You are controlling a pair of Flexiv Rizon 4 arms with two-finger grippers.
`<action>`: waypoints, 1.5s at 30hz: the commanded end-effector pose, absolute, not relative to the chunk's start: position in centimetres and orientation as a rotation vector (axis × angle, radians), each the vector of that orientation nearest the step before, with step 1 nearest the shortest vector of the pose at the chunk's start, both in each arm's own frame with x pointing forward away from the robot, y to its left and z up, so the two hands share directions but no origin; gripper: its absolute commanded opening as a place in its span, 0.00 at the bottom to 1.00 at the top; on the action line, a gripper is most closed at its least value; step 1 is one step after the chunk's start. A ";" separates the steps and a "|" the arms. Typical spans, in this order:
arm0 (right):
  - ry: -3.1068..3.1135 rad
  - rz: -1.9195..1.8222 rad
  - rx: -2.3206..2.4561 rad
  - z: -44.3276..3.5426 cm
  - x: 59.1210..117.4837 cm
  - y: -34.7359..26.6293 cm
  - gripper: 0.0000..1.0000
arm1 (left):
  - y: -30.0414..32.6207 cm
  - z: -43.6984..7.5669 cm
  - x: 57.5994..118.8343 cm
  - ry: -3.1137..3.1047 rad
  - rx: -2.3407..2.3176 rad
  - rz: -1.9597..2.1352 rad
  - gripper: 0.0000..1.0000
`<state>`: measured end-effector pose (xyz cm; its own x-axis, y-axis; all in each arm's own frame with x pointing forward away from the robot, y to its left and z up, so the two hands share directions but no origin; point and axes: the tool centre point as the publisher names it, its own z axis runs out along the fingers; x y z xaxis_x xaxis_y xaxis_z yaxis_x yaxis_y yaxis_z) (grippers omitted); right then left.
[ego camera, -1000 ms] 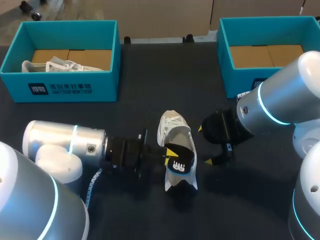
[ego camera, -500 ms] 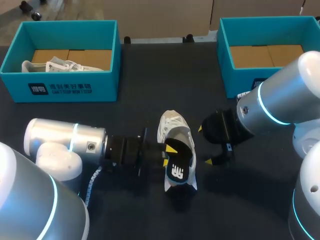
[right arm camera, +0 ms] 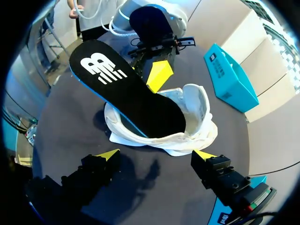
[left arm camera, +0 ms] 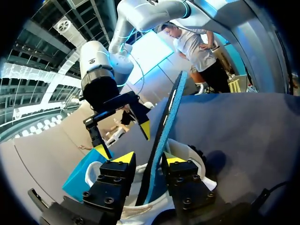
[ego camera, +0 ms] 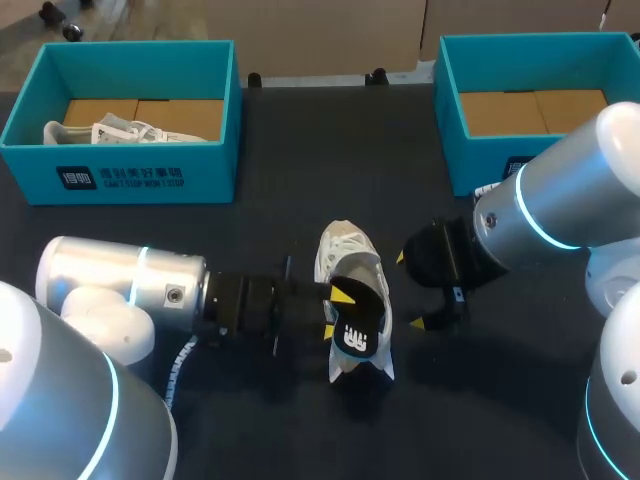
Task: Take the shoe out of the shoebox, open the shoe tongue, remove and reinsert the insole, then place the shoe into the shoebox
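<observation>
Here, left gripper (left arm camera: 148, 158) clamped on insole (left arm camera: 171, 103) in shoe (ego camera: 345, 250), right gripper (right arm camera: 155, 154) apart alongside, spare shoe (ego camera: 110, 131) in shoebox (ego camera: 215, 165).

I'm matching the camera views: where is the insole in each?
Head view: insole mid-table, sticking out of the white shoe.
Left wrist view: insole edge-on, at the left gripper.
Right wrist view: insole, black face showing, ahead of the right gripper.
Shared landmark: the white shoe.
</observation>
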<state>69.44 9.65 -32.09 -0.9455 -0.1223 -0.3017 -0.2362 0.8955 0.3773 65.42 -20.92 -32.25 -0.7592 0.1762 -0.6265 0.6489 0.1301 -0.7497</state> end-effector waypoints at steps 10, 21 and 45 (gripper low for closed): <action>2.787 0.603 -0.267 -32.2 69.3 9.7 1.00 | -21.8 -34.0 65.8 2.064 0.797 -1.628 0.00; 2.787 0.603 -0.267 -32.2 69.3 9.7 1.00 | -21.8 -35.4 67.1 2.040 0.787 -1.530 0.00; 2.787 0.603 -0.267 -32.2 69.3 9.7 1.00 | -21.4 -33.7 65.9 2.000 0.765 -1.597 0.44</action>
<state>69.44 9.65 -32.10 -0.9455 -0.1223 -0.3018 -0.2363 0.8954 0.3773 66.19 -21.58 -33.84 -0.7369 0.1330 -0.6628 0.6758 0.1678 -0.7177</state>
